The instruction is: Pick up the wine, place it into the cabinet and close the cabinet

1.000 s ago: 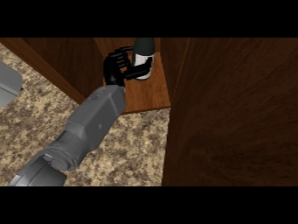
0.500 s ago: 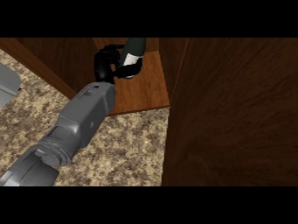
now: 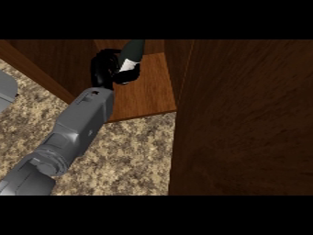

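Head view: only one forearm shows, coming up from the lower left corner, so I can't tell which hand it is. The hand (image 3: 108, 71) is inside the open cabinet (image 3: 145, 98), black fingers curled round the wine (image 3: 128, 59). Bottle sits tilted in that grasp, over the back of the cabinet's shelf floor, left of the open cabinet door (image 3: 254, 119). White label shows on the bottle; no writing readable. Speckled worktop (image 3: 125, 156) below.
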